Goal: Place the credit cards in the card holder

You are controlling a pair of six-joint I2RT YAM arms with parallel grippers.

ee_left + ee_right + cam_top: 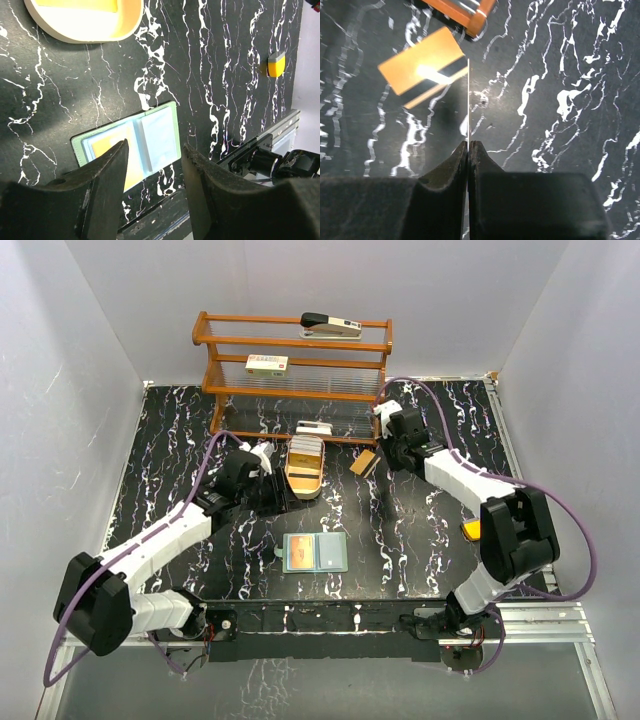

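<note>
The sage-green card holder [315,552] lies open on the black marbled table, with a gold-orange card [107,145] in its left clear pocket. It also shows in the left wrist view [160,132]. My left gripper [155,150] is open and empty, up above the holder, beside the tan tray in the top view [272,490]. My right gripper [469,142] is shut on a thin whitish card [469,100] seen edge-on, near the shelf's foot [386,458]. A gold-orange card with a dark stripe [422,67] lies flat on the table just left of it [363,462].
A tan oval tray [304,480] holding more cards stands between the arms, in front of a wooden shelf [295,390] that carries a stapler [330,324] and a white labelled box [266,364]. A small orange and grey object [470,530] lies by the right arm.
</note>
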